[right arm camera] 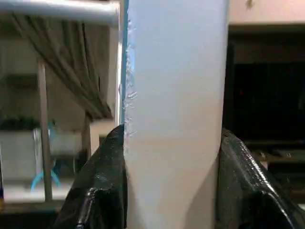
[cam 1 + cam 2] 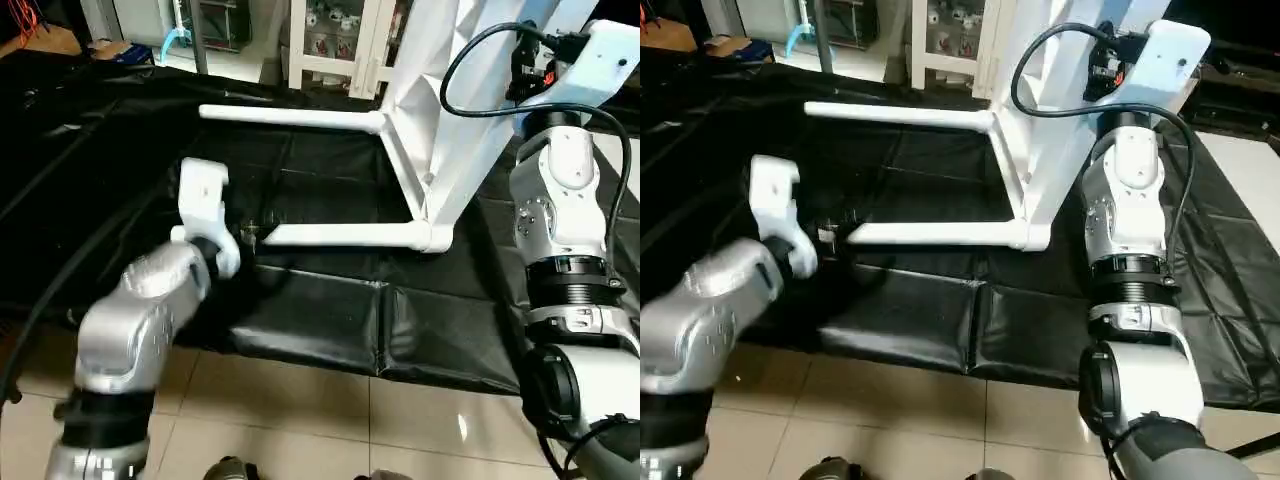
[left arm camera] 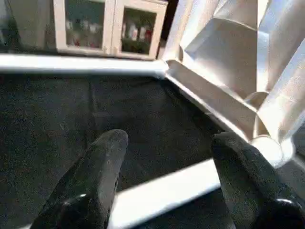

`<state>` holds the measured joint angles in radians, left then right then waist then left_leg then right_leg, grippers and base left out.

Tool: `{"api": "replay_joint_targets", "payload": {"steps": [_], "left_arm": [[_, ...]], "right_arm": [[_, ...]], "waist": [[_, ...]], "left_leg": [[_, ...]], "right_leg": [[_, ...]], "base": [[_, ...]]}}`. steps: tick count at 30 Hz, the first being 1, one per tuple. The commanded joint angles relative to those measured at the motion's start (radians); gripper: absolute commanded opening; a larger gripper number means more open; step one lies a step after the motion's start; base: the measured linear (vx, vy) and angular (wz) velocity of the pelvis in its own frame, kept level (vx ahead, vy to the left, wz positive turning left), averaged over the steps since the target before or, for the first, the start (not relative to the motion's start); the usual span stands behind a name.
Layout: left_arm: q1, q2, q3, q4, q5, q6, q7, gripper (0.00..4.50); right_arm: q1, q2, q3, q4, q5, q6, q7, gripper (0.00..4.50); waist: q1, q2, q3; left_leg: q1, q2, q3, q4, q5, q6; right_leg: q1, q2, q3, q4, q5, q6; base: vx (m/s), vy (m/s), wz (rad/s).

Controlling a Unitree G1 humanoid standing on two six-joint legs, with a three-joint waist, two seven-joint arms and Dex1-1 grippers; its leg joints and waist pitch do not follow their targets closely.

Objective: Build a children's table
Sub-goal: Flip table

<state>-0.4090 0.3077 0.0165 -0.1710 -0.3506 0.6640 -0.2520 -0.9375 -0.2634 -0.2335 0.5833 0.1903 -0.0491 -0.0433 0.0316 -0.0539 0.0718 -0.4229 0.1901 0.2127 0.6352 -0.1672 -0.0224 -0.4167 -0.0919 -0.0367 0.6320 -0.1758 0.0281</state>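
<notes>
The children's table stands on its side on the black cover: its white tabletop (image 2: 455, 120) is tilted up on one long edge. Two white legs sit in its corner sockets and stick out level to the left, an upper leg (image 2: 290, 116) and a lower leg (image 2: 340, 235). My right gripper (image 1: 174, 176) is up high, shut on the tabletop's raised edge, a white slab held between both black fingers (image 1: 102, 186). My left gripper (image 3: 167, 162) is open at the free end of the lower leg (image 3: 167, 191), which runs across behind the gap between its fingers (image 3: 95, 176).
The black-covered work surface (image 2: 330, 320) ends at a padded front edge, with tiled floor (image 2: 300, 410) below it. A white glass-door cabinet (image 2: 330, 40) stands behind the table. A black cable (image 2: 465, 70) loops off my right wrist near the tabletop.
</notes>
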Motion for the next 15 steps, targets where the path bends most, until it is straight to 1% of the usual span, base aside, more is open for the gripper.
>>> {"api": "replay_joint_targets", "payload": {"steps": [1,2,3,4,5,6,7,8,10,11,12,14,15], "left_arm": [[-0.023,0.008,-0.033,-0.019,0.024,-0.016,-0.020,3.25],[-0.026,0.003,-0.028,-0.024,0.017,-0.015,-0.019,3.25],[-0.032,-0.005,-0.020,-0.031,0.008,-0.014,-0.017,3.25],[-0.035,-0.005,-0.019,-0.031,0.008,-0.016,-0.018,3.25],[-0.036,-0.004,-0.020,-0.030,0.011,-0.019,-0.020,3.25],[-0.037,-0.003,-0.022,-0.029,0.016,-0.021,-0.019,3.25],[-0.037,-0.001,-0.025,-0.029,0.023,-0.021,-0.019,3.25],[-0.037,-0.001,-0.026,-0.030,0.024,-0.021,-0.019,3.25],[-0.037,-0.001,-0.025,-0.030,0.029,-0.019,-0.014,3.25],[-0.038,0.000,-0.026,-0.031,0.030,-0.018,-0.013,3.25],[-0.038,0.002,-0.027,-0.030,0.031,-0.020,-0.015,3.25],[-0.040,0.007,-0.031,-0.029,0.036,-0.025,-0.020,3.25],[-0.040,0.008,-0.032,-0.029,0.038,-0.026,-0.021,3.25]], "right_arm": [[-0.017,-0.037,0.030,0.026,-0.030,0.103,0.041,1.88],[-0.019,-0.042,0.045,0.026,-0.039,0.117,0.054,1.88],[-0.021,-0.044,0.058,0.024,-0.050,0.130,0.056,1.88],[-0.022,-0.039,0.055,0.021,-0.045,0.133,0.054,1.88],[-0.023,-0.036,0.054,0.018,-0.036,0.141,0.062,1.88],[-0.022,-0.031,0.052,0.015,-0.029,0.149,0.064,2.42],[-0.022,-0.025,0.048,0.012,-0.017,0.151,0.070,2.56],[-0.021,-0.023,0.047,0.012,-0.015,0.150,0.070,2.56],[-0.019,-0.021,0.047,0.002,-0.008,0.157,0.070,2.72],[-0.018,-0.020,0.047,-0.003,-0.006,0.161,0.070,2.90],[-0.018,-0.020,0.046,-0.009,-0.005,0.170,0.070,2.90],[-0.017,-0.018,0.046,-0.027,0.001,0.196,0.071,3.15],[-0.016,-0.018,0.046,-0.032,0.002,0.205,0.072,3.15]], "waist": [[-0.010,0.000,-0.087],[-0.010,0.001,-0.086],[-0.011,0.000,-0.085],[-0.014,-0.002,-0.086],[-0.014,-0.003,-0.088],[-0.015,-0.004,-0.088],[-0.018,-0.004,-0.087],[-0.020,-0.005,-0.087],[-0.022,-0.007,-0.089],[-0.024,-0.007,-0.089],[-0.025,-0.007,-0.089],[-0.028,-0.008,-0.090],[-0.028,-0.008,-0.090]], "left_leg": [[0.046,0.026,-0.017,-0.073,-0.176,-0.049],[0.048,0.027,-0.017,-0.074,-0.202,-0.062],[0.049,0.027,-0.017,-0.075,-0.218,-0.069],[0.048,0.028,-0.019,-0.076,-0.236,-0.083],[0.049,0.028,-0.020,-0.076,-0.243,-0.087],[0.048,0.028,-0.021,-0.076,-0.255,-0.091],[0.048,0.028,-0.021,-0.077,-0.272,-0.094],[0.051,0.028,-0.021,-0.076,-0.289,-0.095],[0.049,0.028,-0.022,-0.077,-0.288,-0.095],[0.047,0.028,-0.023,-0.077,-0.282,-0.094],[0.048,0.028,-0.023,-0.077,-0.282,-0.094],[0.046,0.028,-0.022,-0.076,-0.279,-0.093],[0.046,0.027,-0.023,-0.076,-0.274,-0.091]], "right_leg": [[0.033,-0.019,0.022,-0.062,-0.169,-0.128],[0.030,-0.020,0.024,-0.064,-0.192,-0.125],[0.027,-0.020,0.024,-0.066,-0.206,-0.122],[0.027,-0.021,0.023,-0.067,-0.221,-0.117],[0.026,-0.022,0.023,-0.067,-0.225,-0.115],[0.025,-0.022,0.023,-0.067,-0.231,-0.113],[0.023,-0.022,0.023,-0.070,-0.244,-0.111],[0.020,-0.023,0.023,-0.072,-0.253,-0.111],[0.021,-0.023,0.023,-0.072,-0.249,-0.112],[0.022,-0.022,0.023,-0.071,-0.243,-0.114],[0.021,-0.022,0.023,-0.071,-0.243,-0.116],[0.022,-0.022,0.023,-0.070,-0.236,-0.119],[0.024,-0.022,0.023,-0.069,-0.232,-0.119]], "base": [[0.000,0.000,0.00],[0.000,0.000,0.00],[0.000,0.000,0.00],[0.000,0.000,0.00],[0.000,0.000,0.00],[0.000,0.000,0.00],[0.000,0.000,0.00],[0.000,0.000,0.00],[0.000,0.000,0.00],[0.000,0.000,0.00],[0.000,0.000,0.00],[0.000,0.000,0.00],[0.000,0.000,0.00]]}}
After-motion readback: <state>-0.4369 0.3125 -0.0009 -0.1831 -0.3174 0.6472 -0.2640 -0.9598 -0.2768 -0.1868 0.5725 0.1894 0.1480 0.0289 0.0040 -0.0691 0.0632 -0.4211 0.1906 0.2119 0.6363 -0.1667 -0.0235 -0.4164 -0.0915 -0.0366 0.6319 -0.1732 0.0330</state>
